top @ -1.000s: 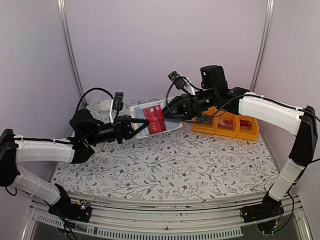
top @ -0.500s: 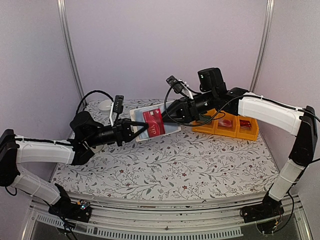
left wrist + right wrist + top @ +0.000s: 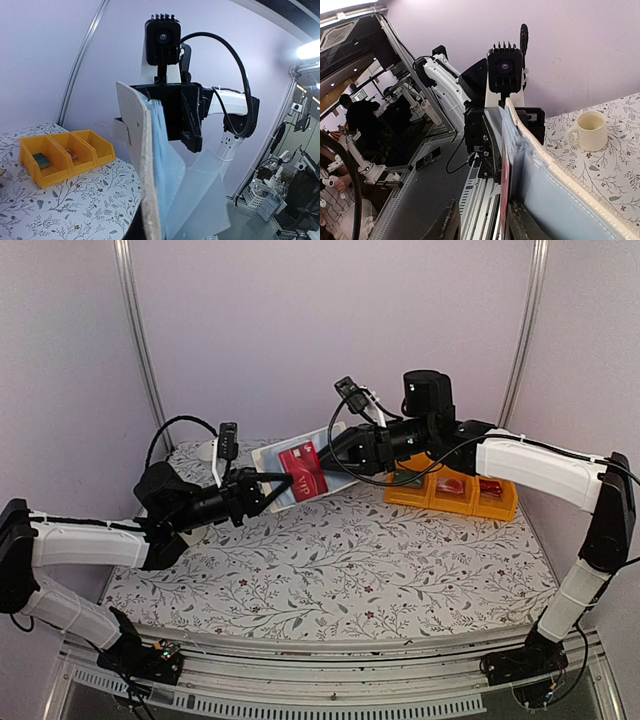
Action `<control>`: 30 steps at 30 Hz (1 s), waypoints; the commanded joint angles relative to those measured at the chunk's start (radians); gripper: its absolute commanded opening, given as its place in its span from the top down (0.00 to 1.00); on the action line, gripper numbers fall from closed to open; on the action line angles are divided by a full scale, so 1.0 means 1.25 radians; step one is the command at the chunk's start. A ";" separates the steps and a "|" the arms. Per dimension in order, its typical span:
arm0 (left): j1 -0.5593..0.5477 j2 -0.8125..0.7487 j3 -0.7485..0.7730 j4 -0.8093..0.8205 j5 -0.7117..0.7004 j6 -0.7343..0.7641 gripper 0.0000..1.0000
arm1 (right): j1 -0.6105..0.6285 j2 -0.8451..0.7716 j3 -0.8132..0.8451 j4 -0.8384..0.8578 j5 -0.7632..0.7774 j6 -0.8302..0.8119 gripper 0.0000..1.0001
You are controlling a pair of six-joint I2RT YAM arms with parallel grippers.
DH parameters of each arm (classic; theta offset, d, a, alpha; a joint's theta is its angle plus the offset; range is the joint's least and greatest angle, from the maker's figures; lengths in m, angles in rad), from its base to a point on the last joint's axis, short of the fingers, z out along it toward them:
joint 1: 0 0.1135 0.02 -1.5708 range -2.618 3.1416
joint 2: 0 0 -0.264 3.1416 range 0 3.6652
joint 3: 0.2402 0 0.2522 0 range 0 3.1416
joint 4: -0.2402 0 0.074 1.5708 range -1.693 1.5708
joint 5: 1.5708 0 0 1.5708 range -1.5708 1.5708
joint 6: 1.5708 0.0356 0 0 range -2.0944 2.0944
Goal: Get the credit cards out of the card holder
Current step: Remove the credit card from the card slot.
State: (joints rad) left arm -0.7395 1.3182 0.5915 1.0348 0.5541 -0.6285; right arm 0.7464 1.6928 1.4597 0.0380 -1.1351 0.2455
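Red plastic still sits in its pocket as the two arms lift the beige card holder slightly higher and toward the upper left of the overhead frame, so the red card is not yet out. The left gripper has its jaws clamped on the holder's lower left edge, while the right gripper holds its jaws part-open astride the card's edge. Holder and card hang clear above the desk, well apart from the yellow bins at right and the mug at upper left.
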 commanded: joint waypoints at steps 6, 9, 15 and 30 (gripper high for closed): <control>-0.016 -0.031 0.025 0.001 -0.029 0.065 1.00 | 0.054 0.013 0.056 -0.219 0.098 -0.127 0.79; -0.020 -0.021 0.036 -0.016 -0.023 0.074 1.00 | 0.061 0.019 0.070 -0.211 0.119 -0.118 0.80; -0.024 -0.010 0.044 -0.013 -0.024 0.073 1.00 | 0.078 0.039 0.108 -0.264 0.140 -0.165 0.85; -0.024 -0.019 0.041 -0.036 -0.025 0.076 1.00 | 0.066 -0.016 0.079 -0.283 0.180 -0.245 0.98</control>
State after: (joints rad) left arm -0.7425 1.3006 0.5941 0.9737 0.5308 -0.5453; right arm 0.7731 1.6897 1.5826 -0.2951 -0.9089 -0.0429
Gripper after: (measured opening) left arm 0.071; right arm 0.017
